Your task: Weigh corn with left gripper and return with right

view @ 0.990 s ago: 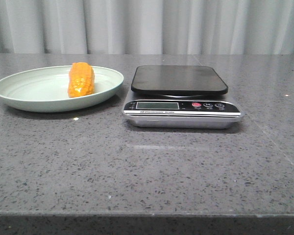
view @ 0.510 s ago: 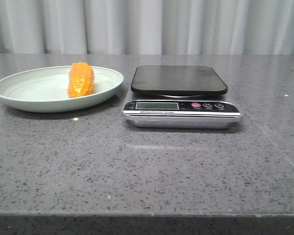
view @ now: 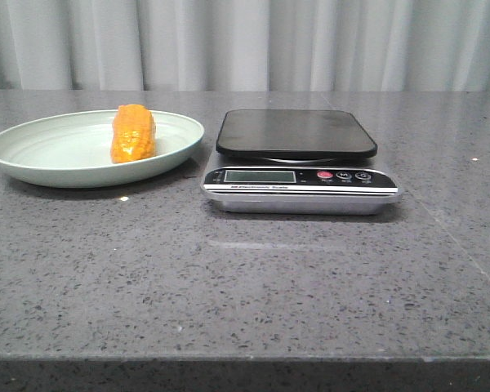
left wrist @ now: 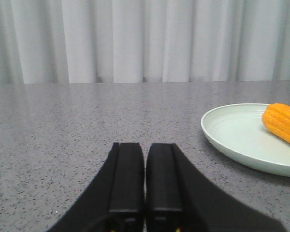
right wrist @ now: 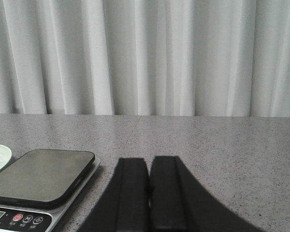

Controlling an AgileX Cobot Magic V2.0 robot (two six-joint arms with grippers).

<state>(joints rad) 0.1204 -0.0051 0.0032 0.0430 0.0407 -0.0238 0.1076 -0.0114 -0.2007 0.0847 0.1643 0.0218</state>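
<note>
The orange-yellow corn [view: 133,134] lies on the pale green plate [view: 41,151] at the table's left. To the plate's right stands the scale [view: 298,159], its black platform bare. Neither arm shows in the front view. In the left wrist view my left gripper [left wrist: 145,145] is shut and empty, low over the table, with the plate [left wrist: 232,140] and the corn [left wrist: 282,123] apart from it to one side. In the right wrist view my right gripper [right wrist: 149,159] is shut and empty, beside the scale [right wrist: 38,179].
A grey speckled stone table [view: 245,278] carries everything, its front edge near the camera. White curtains [view: 245,41] hang behind the far edge. The scale's display and red button [view: 325,175] face the front.
The whole front view has shifted slightly to the left; the corn, plate and scale keep their places relative to each other.
</note>
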